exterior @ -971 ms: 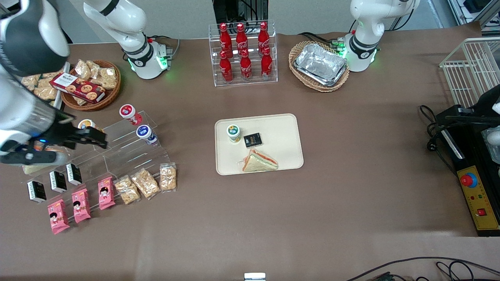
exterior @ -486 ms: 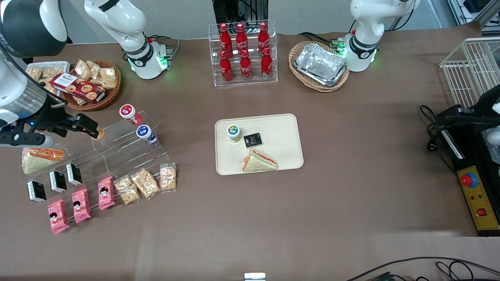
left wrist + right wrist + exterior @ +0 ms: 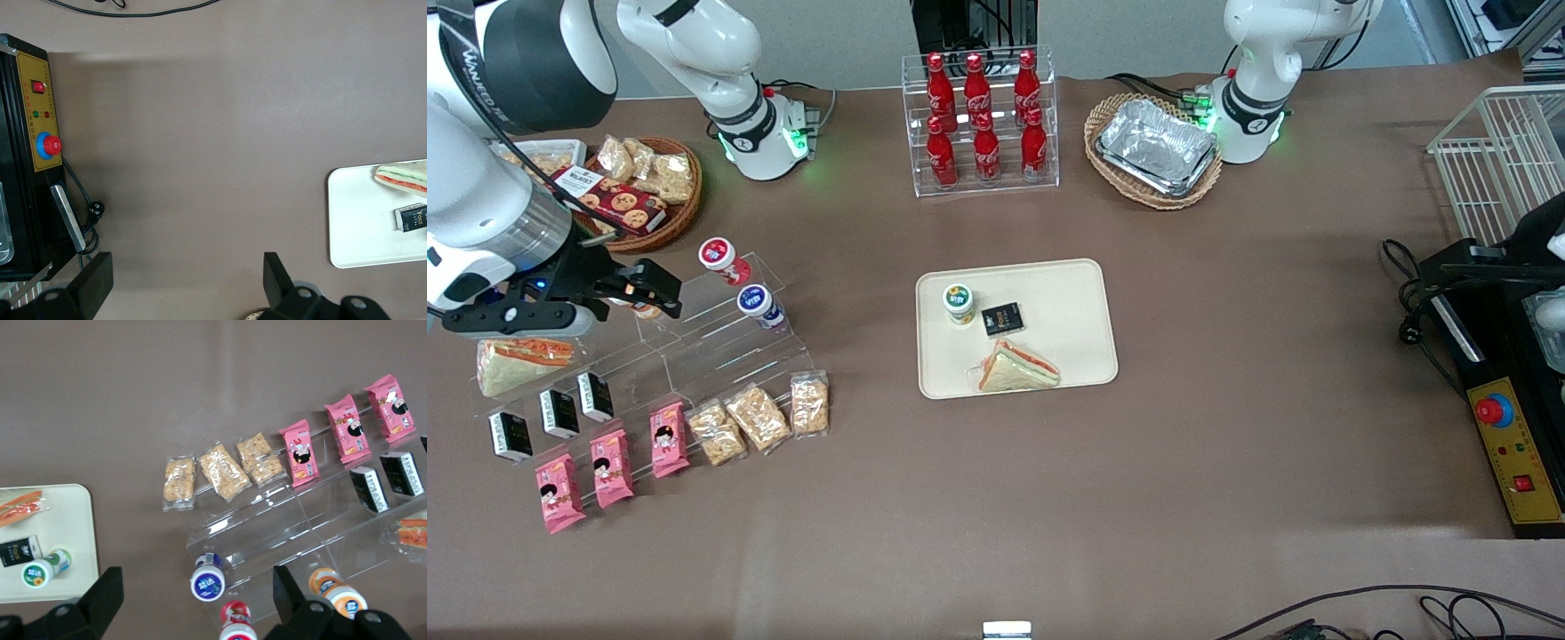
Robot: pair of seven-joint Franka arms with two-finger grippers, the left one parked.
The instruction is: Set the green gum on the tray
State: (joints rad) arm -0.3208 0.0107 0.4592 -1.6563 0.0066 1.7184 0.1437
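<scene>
Gum (image 3: 959,303) sits on the tray (image 3: 1080,293); my gripper (image 3: 660,298), mid-left, is spread empty — I'd retract clear of the stand (image 3: 720,342).

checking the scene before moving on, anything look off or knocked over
Nothing stands out. The green gum stands upright on the tray beside a sandwich. The open gripper hovers over the clear rack, where the other jars stand upright.
</scene>
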